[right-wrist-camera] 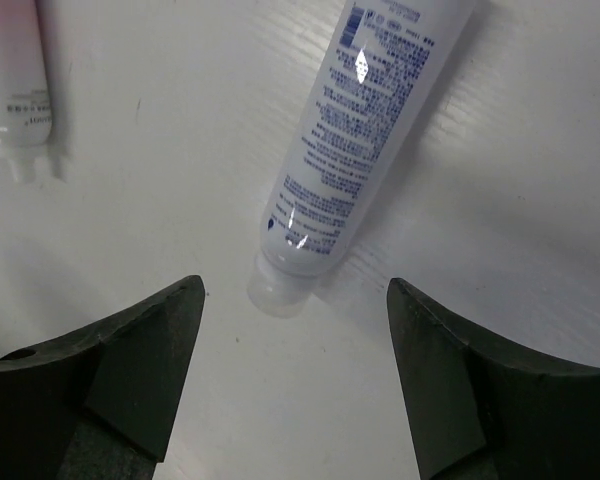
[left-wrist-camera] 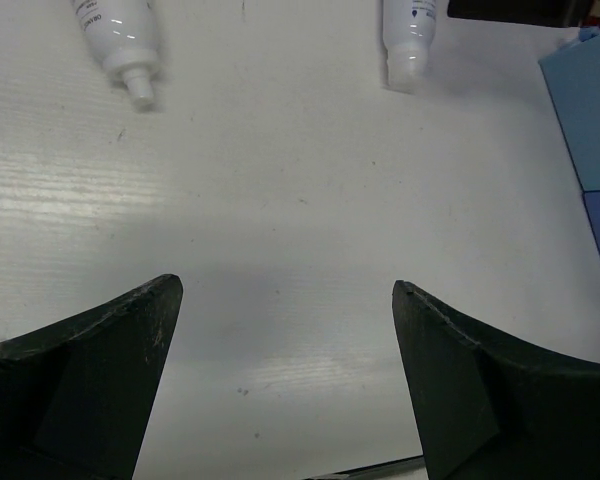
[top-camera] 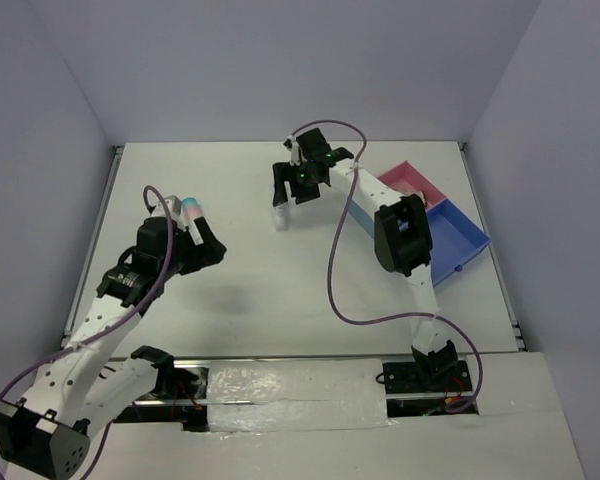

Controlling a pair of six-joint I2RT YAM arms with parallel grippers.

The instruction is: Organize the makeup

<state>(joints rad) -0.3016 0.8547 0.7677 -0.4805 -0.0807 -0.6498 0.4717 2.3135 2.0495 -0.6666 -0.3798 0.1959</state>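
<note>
The right gripper (right-wrist-camera: 295, 288), jaws standing apart, is hovering nearest the white plastic tube with blue print (right-wrist-camera: 365, 130), which is lying flat on the white table (right-wrist-camera: 130, 200), cap toward the jaws, long axis slanting away rightward, while the left gripper (left-wrist-camera: 288, 290) is gaping farther off.

The right tool (top-camera: 292, 198) overhangs a white tube (top-camera: 279, 217) (tray (top-camera: 462, 240) nearby).

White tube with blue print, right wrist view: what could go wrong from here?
Only the cap end of the slanted white tube lines up with the open right end effector; closing here may pinch the narrow cap and let the tube slip or swing. The pink-white tube nearby could get nudged.
</note>
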